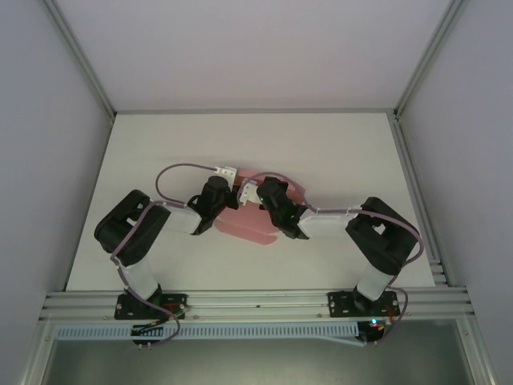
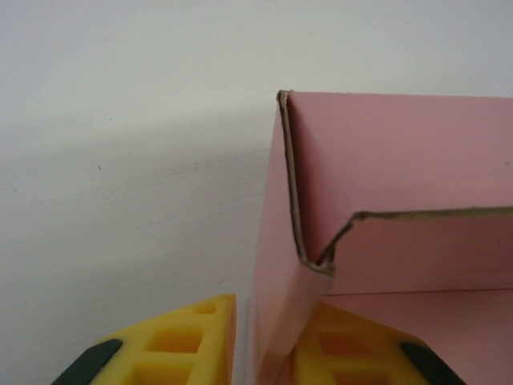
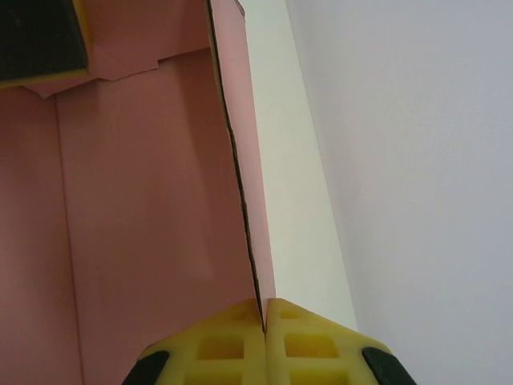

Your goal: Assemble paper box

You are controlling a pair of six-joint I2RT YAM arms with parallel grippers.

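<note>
The pink paper box (image 1: 250, 228) lies mid-table, partly folded, with walls standing up. My left gripper (image 1: 231, 191) straddles one upright side wall (image 2: 280, 265) at a corner. Its yellow fingers (image 2: 188, 341) are slightly apart, and a thin strip of table shows between the left finger and the wall. My right gripper (image 1: 255, 195) is shut on the top edge of another wall (image 3: 240, 200), its fingertips (image 3: 232, 337) pinched together at the paper. The box's pink floor (image 3: 128, 241) spreads to the left of that wall. The left gripper's black pad (image 3: 36, 40) shows at the far corner.
The white table (image 1: 160, 152) sits inside a white-walled enclosure with aluminium posts. Both arms reach in from the near edge and meet over the box. An aluminium rail (image 1: 256, 301) runs along the front by the arm bases.
</note>
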